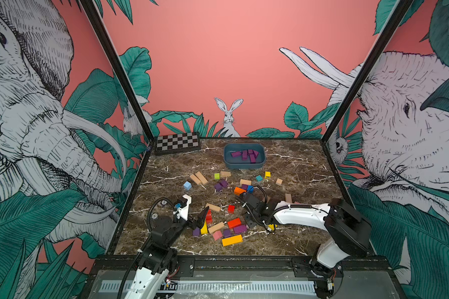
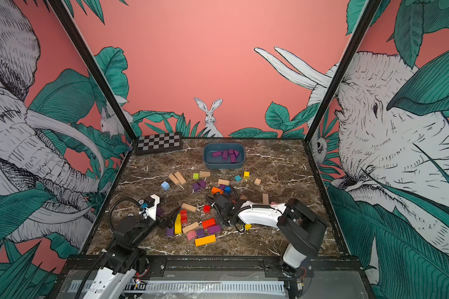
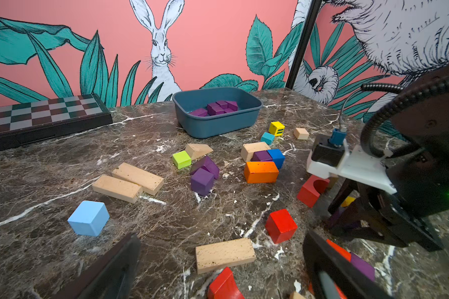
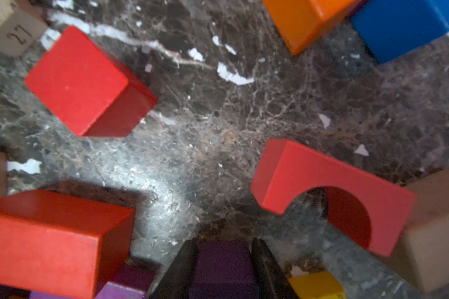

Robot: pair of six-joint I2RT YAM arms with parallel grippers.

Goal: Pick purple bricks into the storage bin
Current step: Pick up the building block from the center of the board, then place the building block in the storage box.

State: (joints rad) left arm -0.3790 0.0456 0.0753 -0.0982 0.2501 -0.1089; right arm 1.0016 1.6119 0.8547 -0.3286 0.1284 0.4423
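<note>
The blue-grey storage bin [image 1: 228, 161] [image 2: 208, 162] [image 3: 213, 126] stands at the back of the table with several purple bricks [image 1: 245, 154] [image 3: 219, 107] in it. Loose purple bricks lie mid-table [image 1: 221, 184] [image 3: 204, 176] and in the front cluster [image 1: 240, 229] [image 2: 214, 229]. My right gripper [image 1: 252, 223] [image 4: 223, 248] points down into that cluster, shut on a purple brick [image 4: 223, 266] with a finger pressed to each side. My left gripper [image 1: 201, 216] [image 3: 223, 269] hovers low at the cluster's left edge, open and holding nothing.
A checkerboard box [image 1: 177, 142] sits at the back left. Red [image 1: 231, 208], orange [image 1: 233, 222], yellow [image 1: 232, 240], pink [image 1: 217, 235], blue [image 1: 187, 185] and plain wooden blocks [image 1: 198, 178] lie scattered. A red arch block [image 4: 329, 191] and a yellow block [image 4: 316, 284] lie close to the right fingers.
</note>
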